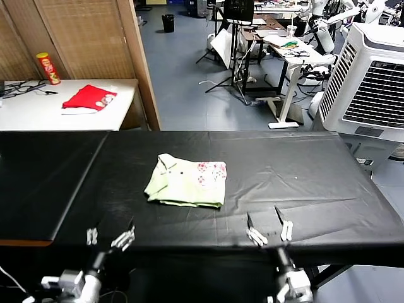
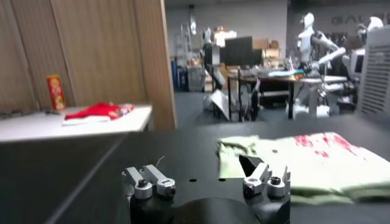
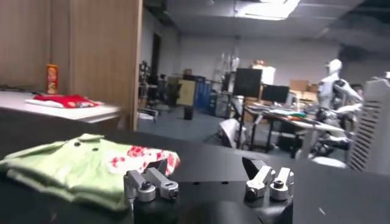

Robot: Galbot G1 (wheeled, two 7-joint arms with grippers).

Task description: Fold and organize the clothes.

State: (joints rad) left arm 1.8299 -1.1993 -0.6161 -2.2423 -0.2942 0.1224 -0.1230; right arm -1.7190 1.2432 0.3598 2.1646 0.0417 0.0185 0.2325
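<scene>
On the black table (image 1: pixel 303 170) the shirt (image 1: pixel 187 181) lies folded near the middle, collar and floral patch up. Both grippers, left (image 1: pixel 110 237) and right (image 1: pixel 270 232), hover at the near edge, jaws wide and empty. Any further nudge could spring the thin fabric's loose layers open.

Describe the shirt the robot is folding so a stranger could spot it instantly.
Find the long black table; near its middle lies a folded shirt. It is pale yellow-green with a collar and a pink floral patch, unlike the red garment on the white table behind.
</scene>
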